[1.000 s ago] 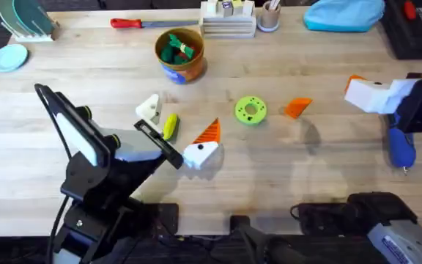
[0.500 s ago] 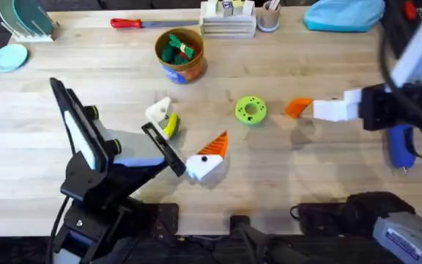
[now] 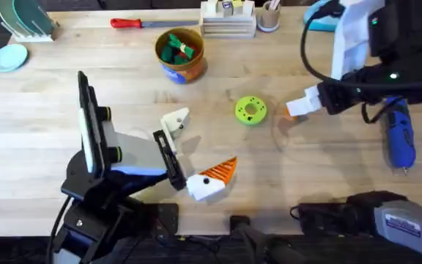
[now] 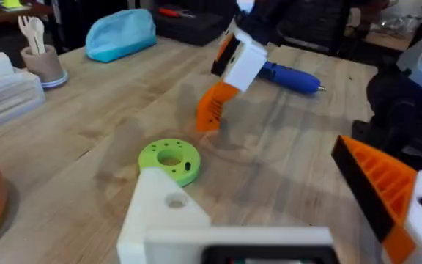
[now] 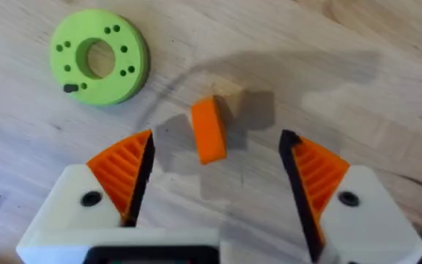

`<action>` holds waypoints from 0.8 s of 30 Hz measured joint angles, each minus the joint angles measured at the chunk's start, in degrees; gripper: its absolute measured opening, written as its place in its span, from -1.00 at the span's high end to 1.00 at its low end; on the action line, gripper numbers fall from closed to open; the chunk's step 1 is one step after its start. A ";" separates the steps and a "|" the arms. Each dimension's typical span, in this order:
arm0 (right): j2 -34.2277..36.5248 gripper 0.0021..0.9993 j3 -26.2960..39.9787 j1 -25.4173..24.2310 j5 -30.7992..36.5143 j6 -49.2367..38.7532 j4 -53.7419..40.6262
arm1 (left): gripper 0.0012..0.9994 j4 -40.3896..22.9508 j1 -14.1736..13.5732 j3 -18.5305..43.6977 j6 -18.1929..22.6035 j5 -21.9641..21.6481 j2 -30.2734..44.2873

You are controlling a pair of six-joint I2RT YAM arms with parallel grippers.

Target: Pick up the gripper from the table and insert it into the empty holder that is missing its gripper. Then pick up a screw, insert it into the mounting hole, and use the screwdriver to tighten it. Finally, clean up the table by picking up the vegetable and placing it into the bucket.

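Note:
The loose orange wedge [image 5: 208, 130] lies on the table between the orange-padded fingers of my open right gripper [image 5: 217, 158], touching neither. Overhead, the right gripper [image 3: 302, 103] hovers over that wedge [image 3: 292, 111], right of the green disc. My left gripper [image 3: 193, 150] is open at table centre. One of its fingers is the bare cream-white holder [image 3: 174, 121] [image 4: 160, 220], the other carries an orange pad [image 4: 387, 191]. The blue screwdriver [image 3: 400, 139] lies at the right. The orange-brown bucket [image 3: 180, 55] stands at the back. The vegetable is hidden.
A green disc with holes [image 3: 250, 110] [image 5: 100, 57] lies at centre, with a small dark piece [image 5: 70, 88] on its rim. The bucket holds green toy vegetables. A red-handled screwdriver [image 3: 134, 23], white boxes [image 3: 228, 18] and a blue pouch [image 3: 343, 15] line the far edge.
The right arm swept left from the table's right edge and now straddles the orange wedge. The left gripper shifted right and turned, and the yellow corn beside it has gone from sight.

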 joint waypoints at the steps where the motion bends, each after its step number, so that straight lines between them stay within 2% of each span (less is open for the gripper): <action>1: 1.35 -0.98 0.00 0.00 0.00 -0.43 0.55 | -0.99 -0.02 0.00 0.00 -0.04 0.31 0.00; 3: 3.68 -0.92 0.00 0.00 -0.02 -1.03 1.06 | -0.99 -0.02 0.00 0.00 -0.04 0.58 0.00; 7: 6.52 -0.63 0.00 0.19 -0.02 -1.69 1.46 | -0.99 -0.04 0.00 0.00 -0.04 0.66 -0.02; 12: 7.53 -0.11 0.00 1.71 -0.02 -2.07 1.95 | -0.99 -0.04 0.00 0.00 -0.04 0.82 -0.02; 16: 7.51 0.41 0.00 2.14 -0.02 -2.18 1.99 | -0.98 -0.04 0.00 0.00 -0.06 0.85 -0.01; 21: 6.66 0.94 0.12 2.14 -0.04 -2.27 0.84 | -0.99 -0.04 0.00 0.00 -0.04 0.85 0.00; 24: 4.93 0.98 1.51 2.14 -0.02 -2.28 -2.55 | -0.99 -0.04 0.00 0.00 -0.04 0.85 0.00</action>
